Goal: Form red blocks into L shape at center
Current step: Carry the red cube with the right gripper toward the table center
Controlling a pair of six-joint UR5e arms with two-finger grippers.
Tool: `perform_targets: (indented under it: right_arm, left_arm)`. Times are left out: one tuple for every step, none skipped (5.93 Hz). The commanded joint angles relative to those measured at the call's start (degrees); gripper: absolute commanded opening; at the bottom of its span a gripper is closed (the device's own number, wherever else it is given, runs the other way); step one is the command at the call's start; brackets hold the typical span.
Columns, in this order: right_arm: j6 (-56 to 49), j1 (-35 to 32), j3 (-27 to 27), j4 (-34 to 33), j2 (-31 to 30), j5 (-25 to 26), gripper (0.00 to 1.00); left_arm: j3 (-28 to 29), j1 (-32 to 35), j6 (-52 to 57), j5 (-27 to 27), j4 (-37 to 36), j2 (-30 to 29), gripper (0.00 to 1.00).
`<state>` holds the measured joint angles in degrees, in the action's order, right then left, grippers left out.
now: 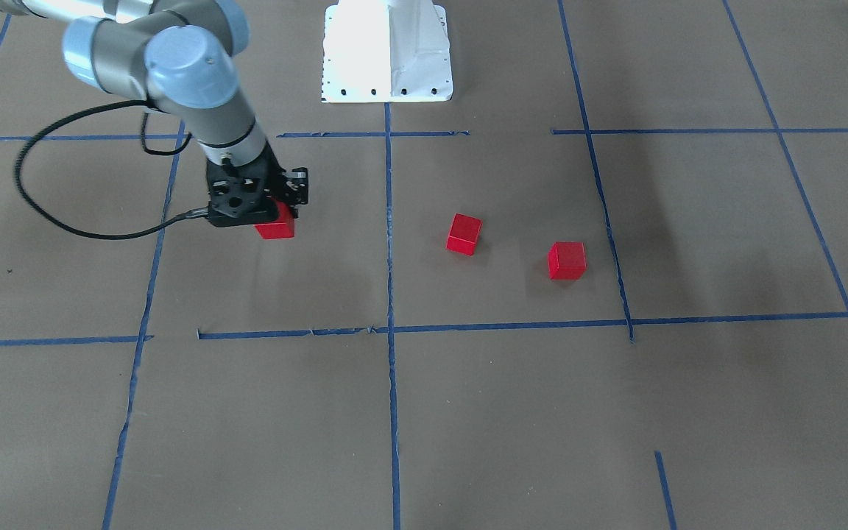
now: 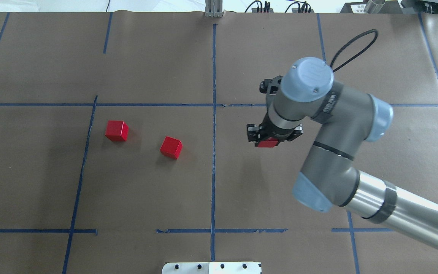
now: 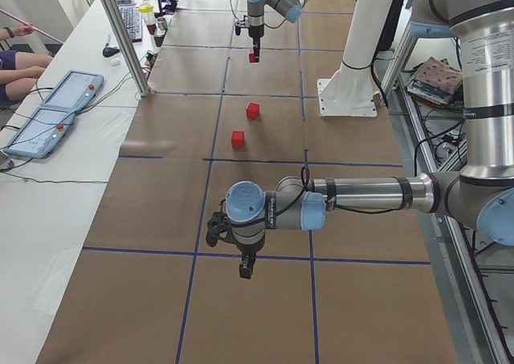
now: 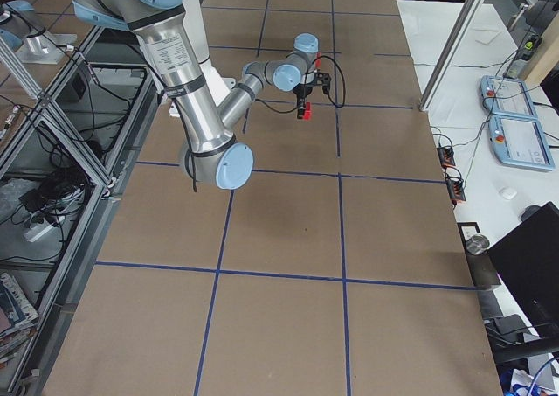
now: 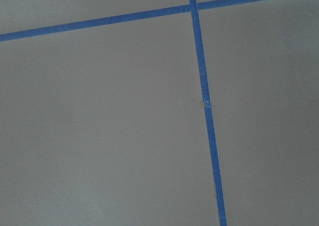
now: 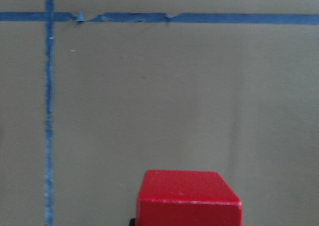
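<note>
Red blocks, three small cubes, are spread across brown paper (image 2: 146,190) marked with a blue tape grid. The right gripper (image 1: 277,221) points straight down with its fingers closed on the held block (image 2: 267,143). The side views suggest this block hangs clear of the paper.

The other two blocks rest on the paper, apart from each other. The near loose block (image 2: 171,147) is turned slightly askew. The far loose block (image 2: 116,130) lies further out, near a blue grid line.

The key relation is that both loose blocks lie toward the robot's left of the held block. The long blue centre line (image 2: 213,171) runs between them and the gripper. The held block is near that line on its right side, and the near loose block is near it on the left.

The left gripper (image 3: 246,269) shows only in the side view, hanging over bare paper well away from all blocks. Whether its fingers are open cannot be told.

Judging from this, the right arm is the one placed to carry its block left toward the centre line.
</note>
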<state>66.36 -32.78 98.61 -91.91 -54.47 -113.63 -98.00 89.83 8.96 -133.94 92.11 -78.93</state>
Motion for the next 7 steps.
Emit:
perform_targets:
  right_arm:
    - [8.9, 6.1, -12.6, 0.1, 13.0, 4.1, 0.08]
    - [9.6, 8.0, -14.5, 0.4, 13.9, 5.7, 0.11]
    - [9.4, 9.0, -15.8, 0.5, 13.8, 6.7, 0.18]
    - [9.3, 9.3, -16.1, 0.6, 13.6, 6.7, 0.23]
    - [9.0, 9.4, -16.1, 0.6, 13.3, 6.7, 0.27]
    - [8.7, 9.4, -16.1, 0.6, 13.1, 6.7, 0.30]
    - [8.6, 9.4, -16.2, 1.6, 13.0, 6.7, 0.34]
  left_arm:
    - [0.0, 0.0, 0.0, 0.0, 0.0, 0.0, 1.00]
    - [0.0, 0.0, 0.0, 0.0, 0.0, 0.0, 1.00]
    - [0.0, 0.0, 0.0, 0.0, 0.0, 0.0, 1.00]
    - [0.0, 0.0, 0.0, 0.0, 0.0, 0.0, 1.00]
    - [0.0, 0.0, 0.0, 0.0, 0.0, 0.0, 1.00]
    - [0.0, 0.0, 0.0, 0.0, 0.0, 0.0, 1.00]
    - [0.0, 0.0, 0.0, 0.0, 0.0, 0.0, 1.00]
